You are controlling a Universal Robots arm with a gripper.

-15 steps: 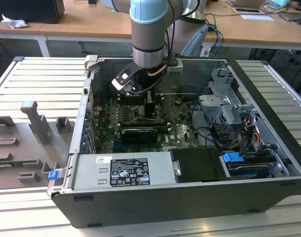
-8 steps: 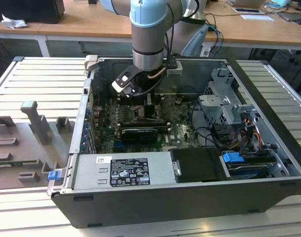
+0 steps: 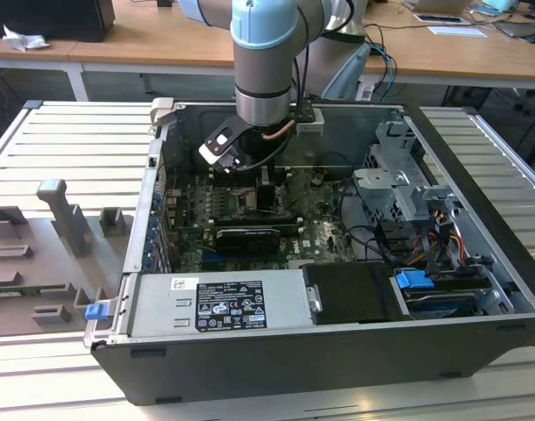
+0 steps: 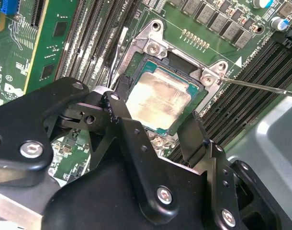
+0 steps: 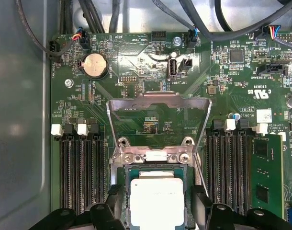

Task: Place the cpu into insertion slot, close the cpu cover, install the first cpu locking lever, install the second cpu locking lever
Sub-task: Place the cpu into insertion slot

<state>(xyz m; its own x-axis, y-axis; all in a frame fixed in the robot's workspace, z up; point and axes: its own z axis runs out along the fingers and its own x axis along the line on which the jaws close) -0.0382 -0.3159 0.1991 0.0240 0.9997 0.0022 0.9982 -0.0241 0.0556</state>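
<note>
Cpu (image 5: 157, 203) lying in the insertion slot (image 4: 151, 45) on the motherboard (image 5: 241, 76), cpu cover (image 5: 158, 99) standing up from its hinge edge beside the slot, memory slots (image 5: 81, 172) flanking both sides, gripper (image 4: 158, 101) above straddling the cpu, computer case (image 3: 338, 351) on the table (image 3: 66, 149).

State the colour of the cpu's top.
Pale silvery beige, with a dull metallic sheen; the cpu shows best in the second wrist view.

Open tower case, bench clutter around it.
Case (image 3: 338, 360) lies on slatted table (image 3: 66, 149). Inside it: labelled power supply (image 3: 219, 303) along near wall, drive cage (image 3: 399, 184) toward the exterior view's right, coin battery (image 5: 95, 65), memory slots (image 5: 81, 172). Grey fixture tray (image 3: 22, 263) beside case, on the exterior view's left; wooden desks (image 3: 145, 48) behind.
</note>
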